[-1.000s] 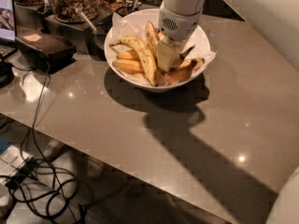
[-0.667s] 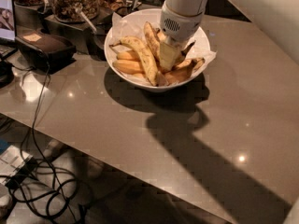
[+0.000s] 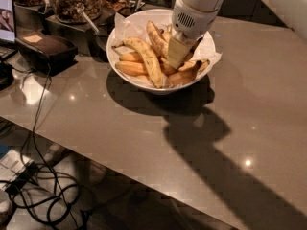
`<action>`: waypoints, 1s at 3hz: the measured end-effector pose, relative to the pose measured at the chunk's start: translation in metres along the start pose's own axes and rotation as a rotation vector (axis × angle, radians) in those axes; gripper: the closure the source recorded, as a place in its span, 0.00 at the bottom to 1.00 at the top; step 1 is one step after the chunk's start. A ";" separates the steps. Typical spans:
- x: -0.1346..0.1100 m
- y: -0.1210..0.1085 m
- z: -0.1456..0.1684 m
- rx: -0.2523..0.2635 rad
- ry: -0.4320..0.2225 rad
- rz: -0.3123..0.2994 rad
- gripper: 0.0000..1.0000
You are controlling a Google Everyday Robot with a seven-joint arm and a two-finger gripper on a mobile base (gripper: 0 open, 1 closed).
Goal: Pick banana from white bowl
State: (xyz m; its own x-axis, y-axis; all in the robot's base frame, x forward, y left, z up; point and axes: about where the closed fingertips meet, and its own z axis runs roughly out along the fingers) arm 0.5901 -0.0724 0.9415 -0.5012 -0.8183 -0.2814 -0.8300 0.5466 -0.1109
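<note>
Barely anything has changed in the last second: the gripper (image 3: 175, 56) is still sunk among the fruit in the white bowl (image 3: 123, 79), its arm leaning only a touch further over. Nothing has lifted, so the pick looks not yet made. The gripper is shut, but whether it is clamped on fruit I cannot tell, as its tip is buried in the pile. The banana (image 3: 147, 61), long and freckled, lies slantwise across the bowl, just beside the gripper on the side toward the glass jars (image 3: 72, 1).
</note>
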 end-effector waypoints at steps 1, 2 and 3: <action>0.003 0.002 -0.014 -0.055 -0.093 -0.037 1.00; 0.000 0.004 -0.013 -0.060 -0.099 -0.042 1.00; 0.000 0.004 -0.013 -0.060 -0.099 -0.042 1.00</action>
State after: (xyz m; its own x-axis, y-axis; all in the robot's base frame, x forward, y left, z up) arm 0.5830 -0.0727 0.9537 -0.4417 -0.8170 -0.3707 -0.8645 0.4981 -0.0677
